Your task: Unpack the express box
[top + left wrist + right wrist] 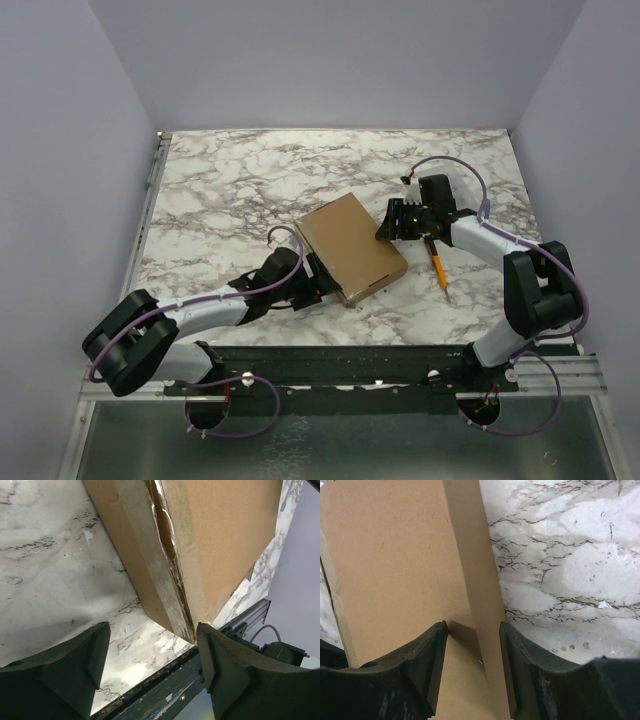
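The express box (350, 248) is a flat brown cardboard mailer lying closed on the marble table, turned at an angle. My left gripper (318, 287) is open at its near left corner. In the left wrist view the box (225, 530) shows a taped seam along its side, and its corner sits just in front of the right finger (225, 670) of the gripper (152, 655). My right gripper (386, 228) is at the box's right edge. In the right wrist view the gripper (472, 630) is open and straddles the box (395, 555), one finger on the lid and one outside the side wall.
An orange pencil-like tool (438, 264) lies on the table just right of the box, under my right arm. The black rail (350, 362) runs along the near table edge, and it also shows in the left wrist view (165, 690). Lilac walls close in three sides.
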`<action>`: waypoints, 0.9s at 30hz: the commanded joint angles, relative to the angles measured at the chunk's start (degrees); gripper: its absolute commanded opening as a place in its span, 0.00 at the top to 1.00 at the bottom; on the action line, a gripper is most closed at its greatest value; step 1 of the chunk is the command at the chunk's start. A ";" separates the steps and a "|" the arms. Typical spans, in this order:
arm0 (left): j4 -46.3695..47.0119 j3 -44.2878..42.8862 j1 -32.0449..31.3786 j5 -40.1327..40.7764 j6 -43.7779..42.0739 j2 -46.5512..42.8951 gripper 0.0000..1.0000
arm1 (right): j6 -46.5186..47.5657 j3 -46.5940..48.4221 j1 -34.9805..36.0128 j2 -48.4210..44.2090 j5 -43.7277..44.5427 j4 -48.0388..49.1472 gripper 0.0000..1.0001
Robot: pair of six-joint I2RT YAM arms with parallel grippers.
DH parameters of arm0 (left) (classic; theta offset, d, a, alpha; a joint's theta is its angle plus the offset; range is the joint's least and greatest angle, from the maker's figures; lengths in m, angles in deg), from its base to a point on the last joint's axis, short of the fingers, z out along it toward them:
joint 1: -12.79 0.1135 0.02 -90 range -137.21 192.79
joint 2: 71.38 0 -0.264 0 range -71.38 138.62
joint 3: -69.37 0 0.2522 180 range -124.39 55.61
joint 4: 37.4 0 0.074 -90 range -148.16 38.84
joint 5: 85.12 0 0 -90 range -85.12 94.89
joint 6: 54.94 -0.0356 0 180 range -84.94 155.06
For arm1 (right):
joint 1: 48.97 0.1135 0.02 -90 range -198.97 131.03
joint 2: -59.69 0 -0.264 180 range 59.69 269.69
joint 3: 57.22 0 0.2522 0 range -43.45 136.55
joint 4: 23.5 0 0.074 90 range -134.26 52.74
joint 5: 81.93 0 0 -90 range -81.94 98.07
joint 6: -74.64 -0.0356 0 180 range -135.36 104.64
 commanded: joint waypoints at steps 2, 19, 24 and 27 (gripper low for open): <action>-0.38 0.03 -0.32 2.06 0.19 2.13 0.26 | 0.22 -0.58 -0.27 1.43 -1.09 -0.10 0.48; -15.22 4.42 -0.02 8.29 -2.27 -2.64 0.28 | -1.16 0.01 -0.23 4.97 -0.22 -0.50 0.50; -16.32 5.81 0.37 9.09 -3.07 -5.58 0.28 | -1.19 0.17 -0.25 5.40 0.23 -0.56 0.50; -16.19 2.80 0.52 7.30 -6.13 -6.14 0.26 | -0.85 0.19 -0.23 5.44 -0.68 -0.06 0.50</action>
